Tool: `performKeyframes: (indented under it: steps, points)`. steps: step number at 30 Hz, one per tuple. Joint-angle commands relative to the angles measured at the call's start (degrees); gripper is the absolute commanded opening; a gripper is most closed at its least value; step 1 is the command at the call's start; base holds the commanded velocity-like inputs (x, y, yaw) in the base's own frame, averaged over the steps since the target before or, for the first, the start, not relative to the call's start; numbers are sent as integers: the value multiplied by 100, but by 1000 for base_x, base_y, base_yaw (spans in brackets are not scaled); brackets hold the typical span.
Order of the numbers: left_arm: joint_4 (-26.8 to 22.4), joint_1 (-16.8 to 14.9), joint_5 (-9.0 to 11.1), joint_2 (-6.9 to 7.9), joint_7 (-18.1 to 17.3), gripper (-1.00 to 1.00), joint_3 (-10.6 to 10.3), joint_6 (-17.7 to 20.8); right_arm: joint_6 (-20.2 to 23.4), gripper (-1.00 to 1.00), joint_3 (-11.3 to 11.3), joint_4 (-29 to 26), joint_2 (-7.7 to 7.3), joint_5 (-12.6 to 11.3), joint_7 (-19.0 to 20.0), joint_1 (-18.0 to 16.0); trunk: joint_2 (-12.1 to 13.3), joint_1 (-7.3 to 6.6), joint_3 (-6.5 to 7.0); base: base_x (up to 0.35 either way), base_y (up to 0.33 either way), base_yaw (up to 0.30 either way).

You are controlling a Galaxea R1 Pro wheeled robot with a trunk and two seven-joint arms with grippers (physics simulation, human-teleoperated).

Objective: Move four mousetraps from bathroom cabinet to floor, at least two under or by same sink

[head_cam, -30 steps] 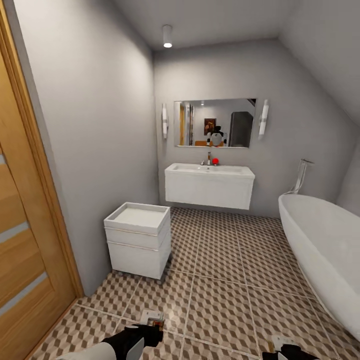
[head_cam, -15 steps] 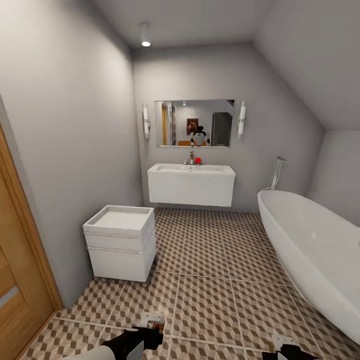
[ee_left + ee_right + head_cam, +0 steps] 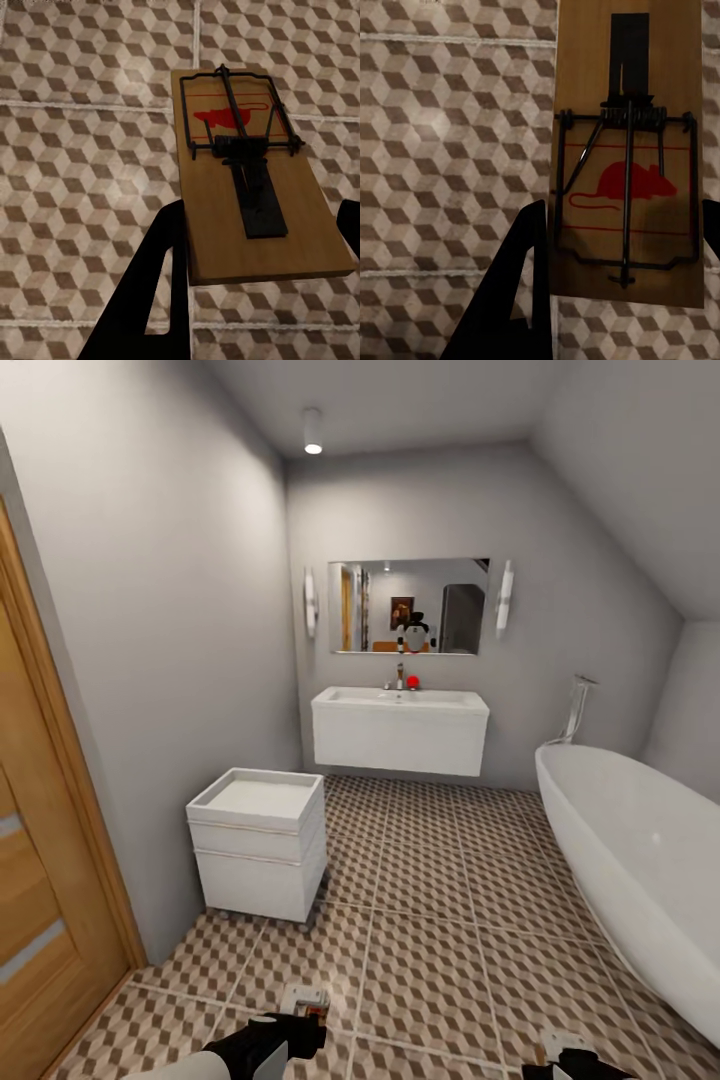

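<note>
Above the bathroom floor [image 3: 440, 920], the left gripper [image 3: 255, 247] has its jaws clamped on one mousetrap [image 3: 247, 187] and the right gripper [image 3: 622, 247] grips another mousetrap [image 3: 630, 157], facing the bathroom sink [image 3: 400, 732].

A single ceiling spotlight [image 3: 313, 432] glows at the top of the head view, casting soft, even light over grey walls; the room is moderately bright, with no harsh glare. The mirror [image 3: 409, 606] reflects a lit room behind. The white bathtub [image 3: 640, 860] shows gentle shading. Edges stretch slightly, wide-angle style. Both wrist views are dimmer. Beyond the left gripper [image 3: 255, 262], the floor tiles [image 3: 82, 150] carry a faint pale sheen. The right gripper [image 3: 619, 262] looks near-black, silhouetted. Rendering is slightly soft throughout.
</note>
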Motion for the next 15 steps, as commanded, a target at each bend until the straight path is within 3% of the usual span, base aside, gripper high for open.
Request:
performKeyframes:
  steps: [1, 15]
  points:
    - [-11, -2, 49, -1, 29, -100, -49, 30, 8, -100, -47, 10, -2, 53, -3, -8, -3, 1, -6, 168, 0, 27]
    - [-34, -2, 51, -1, 49, -100, -42, 58, 2, -100, -44, 10, -14, 53, -51, -8, -3, 1, -6, 301, 0, 4]
